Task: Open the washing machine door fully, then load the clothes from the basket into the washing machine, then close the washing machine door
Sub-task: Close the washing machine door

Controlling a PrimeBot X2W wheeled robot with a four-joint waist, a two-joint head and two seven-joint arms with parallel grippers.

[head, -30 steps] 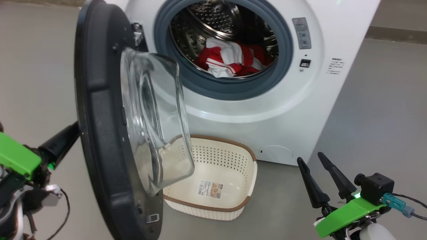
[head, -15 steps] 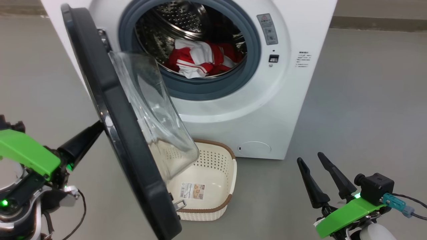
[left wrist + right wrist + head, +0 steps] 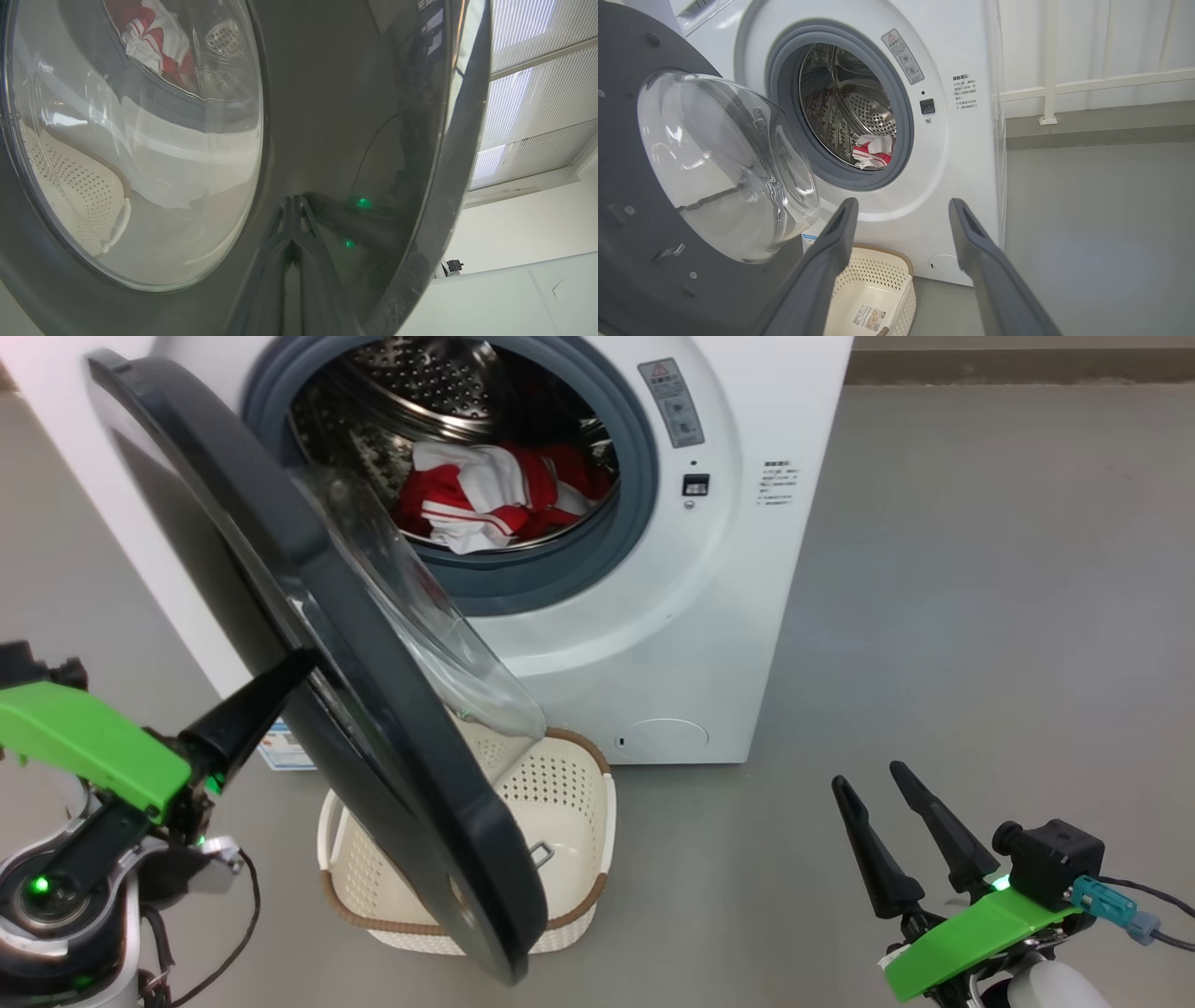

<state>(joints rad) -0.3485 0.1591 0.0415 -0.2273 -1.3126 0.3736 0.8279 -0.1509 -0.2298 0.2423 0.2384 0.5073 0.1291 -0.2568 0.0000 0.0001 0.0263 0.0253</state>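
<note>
Fingers (image 3: 245,714) of your left gripper (image 3: 285,674) are pressed together with nothing between them, and their tips rest against the glossy outer face of the door (image 3: 373,737), on the dark band beside the glass window (image 3: 448,644). Your right gripper (image 3: 868,779) waits at the near right with its fingers spread wide and empty, well apart from the washing machine (image 3: 597,644). The door stands about half open, hinged on the left, and the clothes (image 3: 467,499) lie already inside the drum (image 3: 411,373), so I judge that only the closing remains.

First, you only push; you do not hold. The surface is smooth and it turns away as the door swings, so the tips can slide off toward its edge, and then the door stops short. Second, a white fold of the clothes lies close to the front lip of the drum. If it hangs over the grey seal (image 3: 523,583), the glass window can pinch it and the latch (image 3: 540,849) will not catch. Third, the basket (image 3: 560,789) stands on the floor (image 3: 934,616) just in front of the machine, under the lower edge of the door. I cannot tell whether the door passes clear above it; if not, it will push the basket or stop against it.
</note>
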